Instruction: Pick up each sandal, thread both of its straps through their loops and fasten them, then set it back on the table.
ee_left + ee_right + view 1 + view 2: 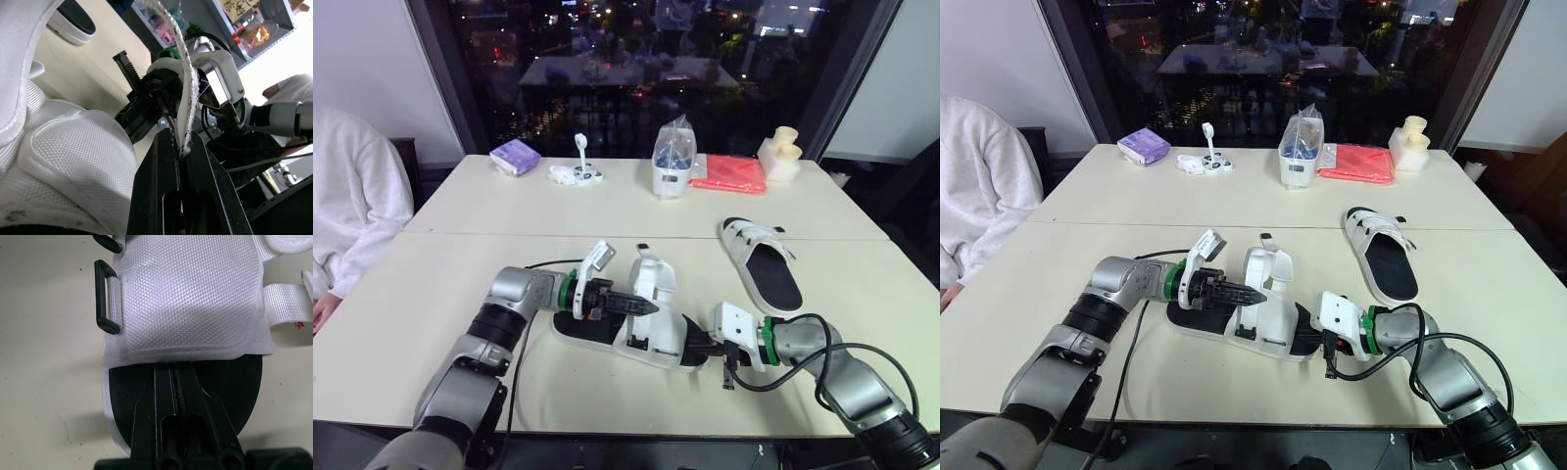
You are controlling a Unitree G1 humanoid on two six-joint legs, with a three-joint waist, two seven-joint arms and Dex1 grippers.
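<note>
Lying at six o'clock, a white mesh sandal (648, 342) is being pinched by its white webbing strap (189, 83) in the closed left hand (651, 306); right hand (173, 369) closed atop its black footbed (122, 396).

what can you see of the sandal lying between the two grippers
The sandal has a white mesh upper, a black footbed and a white sole. It lies on the table near the front edge, with its straps undone and one flap standing up. Black rectangular loops sit along one side, and the one in full view is empty. The left gripper has its fingers shut on a white webbing strap. The right gripper, fingers shut, rests on the footbed at one end.
</note>
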